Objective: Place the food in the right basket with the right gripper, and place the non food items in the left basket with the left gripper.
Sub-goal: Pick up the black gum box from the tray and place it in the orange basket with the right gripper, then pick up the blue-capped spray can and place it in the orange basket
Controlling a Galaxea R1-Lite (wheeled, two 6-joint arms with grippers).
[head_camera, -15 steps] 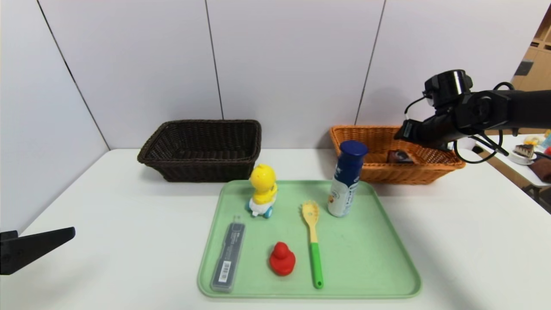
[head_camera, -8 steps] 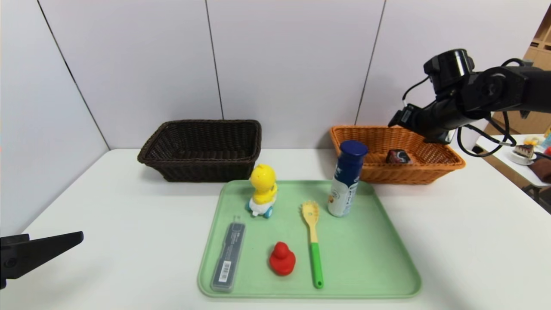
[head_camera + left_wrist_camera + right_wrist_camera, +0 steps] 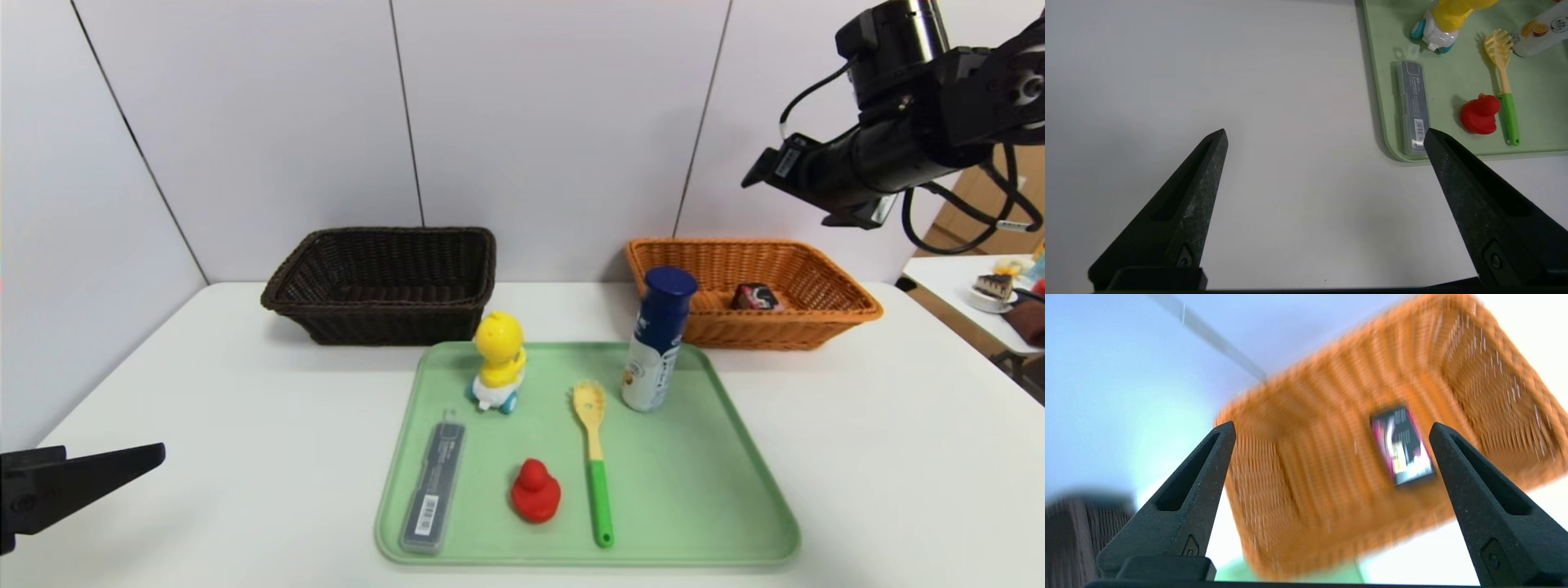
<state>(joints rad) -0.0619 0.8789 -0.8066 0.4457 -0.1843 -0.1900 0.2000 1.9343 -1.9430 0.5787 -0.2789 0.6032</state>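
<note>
With the small black carton (image 3: 755, 296) already dropped in the shallow orange wicker basket (image 3: 824, 320), the wide-open, empty right gripper (image 3: 1331, 433) is best lowered straight around the tall white blue-capped bottle (image 3: 656, 340), gripped low-ish so it isn't tipped.

It looked like a robot test room set up inside an office-type space. A plain white desk (image 3: 898, 457) stood against pale grey partition panels (image 3: 555, 122) with dark seams, bare of any decoration. Household props were laid out neatly on a green tray (image 3: 694, 490), with two wicker baskets behind, like a staged trial. Off to the right stood a second table (image 3: 971, 314) with a slice of cake (image 3: 994, 285) and wooden shelving (image 3: 1020, 106) behind it.
</note>
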